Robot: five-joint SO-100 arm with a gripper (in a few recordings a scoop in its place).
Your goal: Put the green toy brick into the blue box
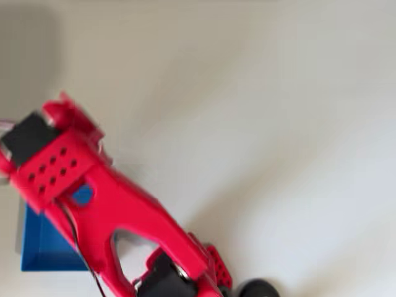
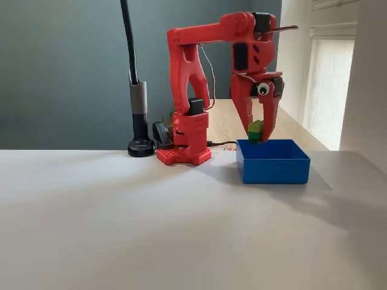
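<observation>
White table (image 2: 151, 229) and a dark wall sit behind the red arm. The gripper (image 2: 259, 130) pinches the green toy brick (image 2: 256, 131) by its sides, just above the blue box (image 2: 273, 167). The brick looks light, hard and a bit slippery. I can't see anything inside the box.

blue box (image 1: 43, 247): in the overhead view, largely hidden under the red arm (image 1: 124, 210)
arm base: cut off by that view's bottom edge
</observation>
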